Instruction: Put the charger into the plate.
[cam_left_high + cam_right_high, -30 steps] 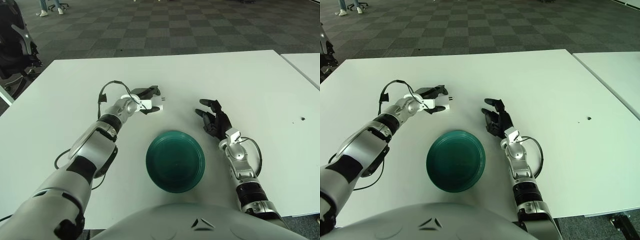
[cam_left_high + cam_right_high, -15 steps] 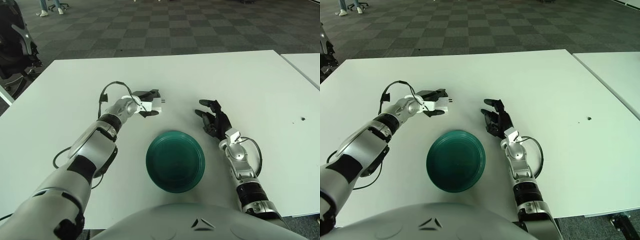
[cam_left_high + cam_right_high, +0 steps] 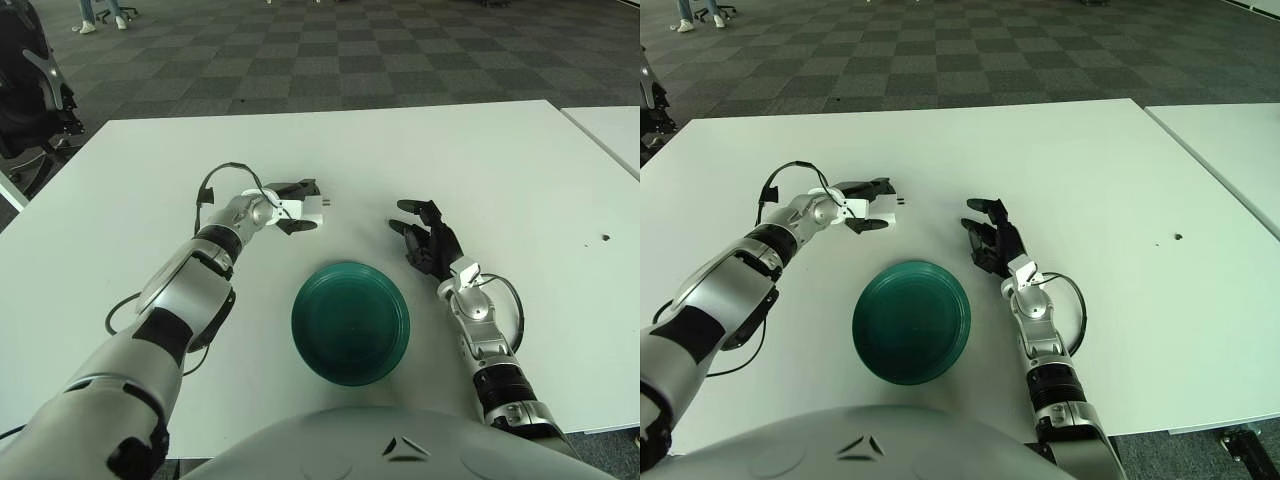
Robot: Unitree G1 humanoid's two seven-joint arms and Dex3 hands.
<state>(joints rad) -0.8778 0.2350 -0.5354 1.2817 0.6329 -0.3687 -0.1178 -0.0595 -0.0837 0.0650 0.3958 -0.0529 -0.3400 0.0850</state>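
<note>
Seemingly not yet gripped charger [image 3: 311, 205] — left hand [image 3: 288, 207] open around it, plate [image 3: 350, 321] apart

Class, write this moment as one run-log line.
left hand: open around charger, above table behind plate | right hand: open, idle right of plate | charger not yet in plate

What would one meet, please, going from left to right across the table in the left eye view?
left hand open around the white charger → green plate → right hand, open, resting on the table.
</note>
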